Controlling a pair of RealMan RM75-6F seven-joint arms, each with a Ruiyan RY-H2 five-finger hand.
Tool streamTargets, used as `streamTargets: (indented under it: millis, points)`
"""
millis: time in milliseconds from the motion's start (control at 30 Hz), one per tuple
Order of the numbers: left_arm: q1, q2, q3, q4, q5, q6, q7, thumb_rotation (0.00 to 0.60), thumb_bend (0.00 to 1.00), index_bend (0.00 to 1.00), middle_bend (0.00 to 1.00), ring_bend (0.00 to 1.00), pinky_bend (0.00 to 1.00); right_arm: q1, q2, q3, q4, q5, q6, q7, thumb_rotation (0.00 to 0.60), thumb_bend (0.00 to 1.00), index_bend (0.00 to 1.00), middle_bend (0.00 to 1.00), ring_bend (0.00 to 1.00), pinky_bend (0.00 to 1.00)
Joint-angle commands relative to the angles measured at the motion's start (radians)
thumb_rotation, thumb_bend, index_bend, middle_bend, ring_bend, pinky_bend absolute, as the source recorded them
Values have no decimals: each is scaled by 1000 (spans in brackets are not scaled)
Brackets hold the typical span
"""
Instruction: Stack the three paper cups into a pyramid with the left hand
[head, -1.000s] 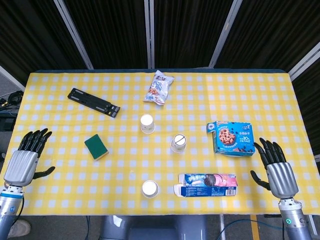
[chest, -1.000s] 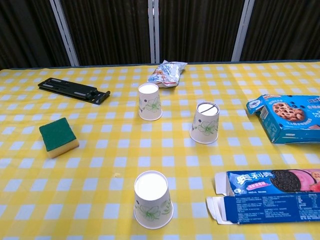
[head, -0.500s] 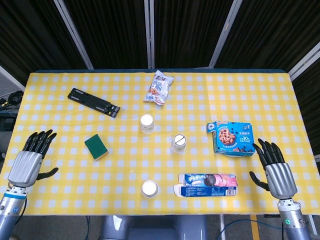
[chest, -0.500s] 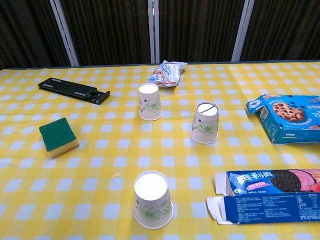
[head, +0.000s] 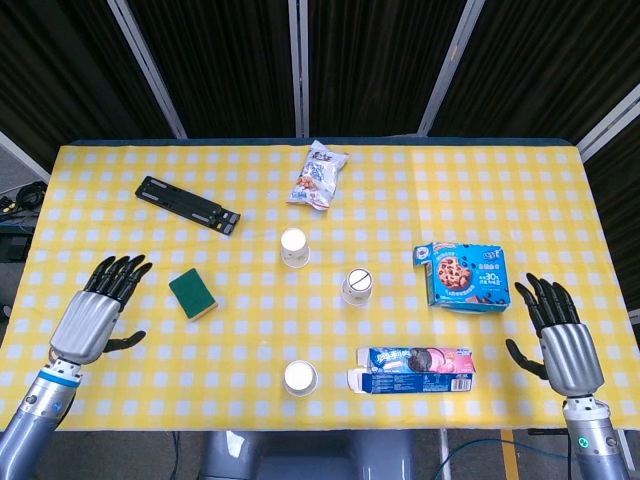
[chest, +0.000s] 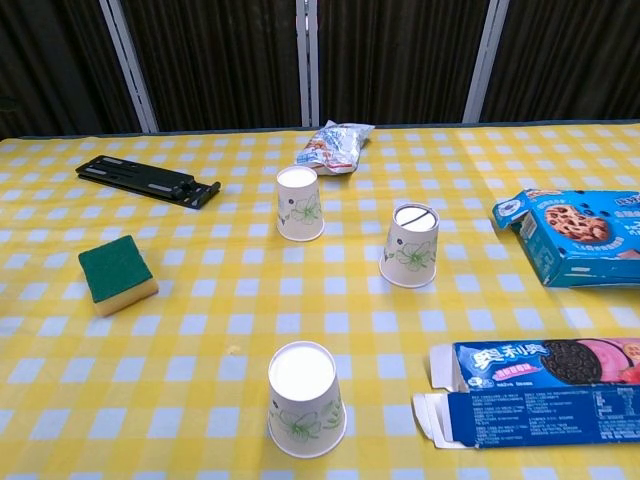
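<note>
Three white paper cups with green leaf prints stand upside down and apart on the yellow checked table. One cup (head: 294, 247) (chest: 300, 203) is near the middle, a second cup (head: 357, 287) (chest: 412, 245) is to its right, and the third cup (head: 300, 377) (chest: 305, 398) sits near the front edge. My left hand (head: 97, 312) hovers open over the table's left front part, left of the sponge, holding nothing. My right hand (head: 562, 338) is open at the right front edge, also holding nothing. Neither hand shows in the chest view.
A green sponge (head: 193, 294) (chest: 118, 273) lies left of the cups. A black bracket (head: 188, 203) and a snack bag (head: 318, 175) lie further back. A blue cookie box (head: 465, 276) is at right, and an opened Oreo box (head: 414, 367) (chest: 535, 388) lies right of the front cup.
My left hand has moved right and inward over the table, toward the sponge. My right hand drifted slightly right. The cups have not moved.
</note>
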Motion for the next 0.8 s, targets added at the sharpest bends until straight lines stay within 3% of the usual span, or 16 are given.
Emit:
streamTargets:
  millis: [33, 233, 633, 800]
  points:
    - [-43, 3, -6, -43, 26, -47, 46, 600, 54, 81, 0, 0, 0, 0, 0, 1, 0, 1, -1, 1, 600, 199, 7, 0, 0, 0]
    - [-112, -3, -2, -114, 46, -144, 134, 600, 56, 237, 0, 0, 0, -2, 5, 5, -1, 5, 3, 11, 600, 199, 7, 0, 0, 0]
    - [-225, -32, -8, -183, -24, -341, 248, 600, 57, 211, 0, 0, 0, -3, 9, 11, 1, 11, 6, 24, 600, 198, 8, 0, 0, 0]
    - [-256, -56, -10, -207, -46, -378, 288, 600, 57, 195, 0, 0, 0, -4, 10, 16, 4, 18, 7, 27, 600, 197, 8, 0, 0, 0]
